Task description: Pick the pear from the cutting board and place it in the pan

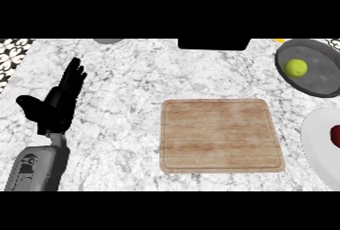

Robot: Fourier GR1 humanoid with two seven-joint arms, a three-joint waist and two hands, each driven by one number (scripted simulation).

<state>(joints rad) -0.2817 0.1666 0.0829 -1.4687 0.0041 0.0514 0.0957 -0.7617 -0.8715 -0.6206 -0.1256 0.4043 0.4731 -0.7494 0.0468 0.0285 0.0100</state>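
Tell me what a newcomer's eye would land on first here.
The bare cutting board at the centre of the counter stands out first. Next comes the yellow-green pear already lying in the dark pan at upper right. At left, the black left hand rests open, fingers up.

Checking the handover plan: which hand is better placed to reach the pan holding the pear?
Probably right: the pan sits far right, while the left hand rests open far left; right hand unseen.
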